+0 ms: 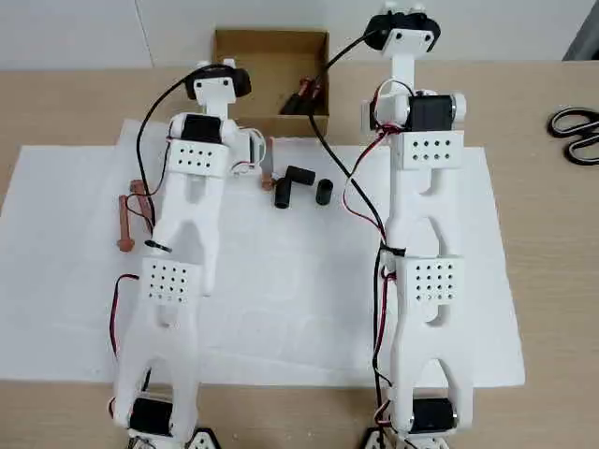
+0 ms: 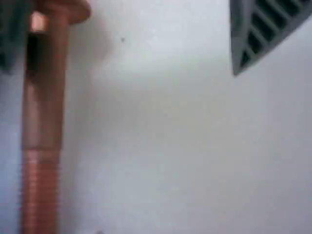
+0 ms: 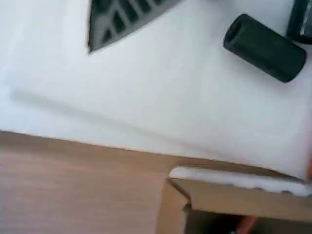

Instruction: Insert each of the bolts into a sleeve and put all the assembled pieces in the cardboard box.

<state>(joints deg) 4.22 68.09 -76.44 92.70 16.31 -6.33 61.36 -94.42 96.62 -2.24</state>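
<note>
Your left arm (image 1: 187, 215) leans forward, wrist bent inward, left claw (image 1: 266, 170) down low with jaws wide apart. Your right arm (image 1: 426, 215) stretches straight ahead, far out.

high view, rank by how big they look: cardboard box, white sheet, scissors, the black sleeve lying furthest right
1. white sheet
2. cardboard box
3. scissors, cut off by the picture's edge, so only the visible part counts
4. black sleeve

The left arm (image 1: 178, 271) and right arm (image 1: 426, 234) were white plastic, with hole-dotted panels, black motors at the joints, and black and red cables.
</note>
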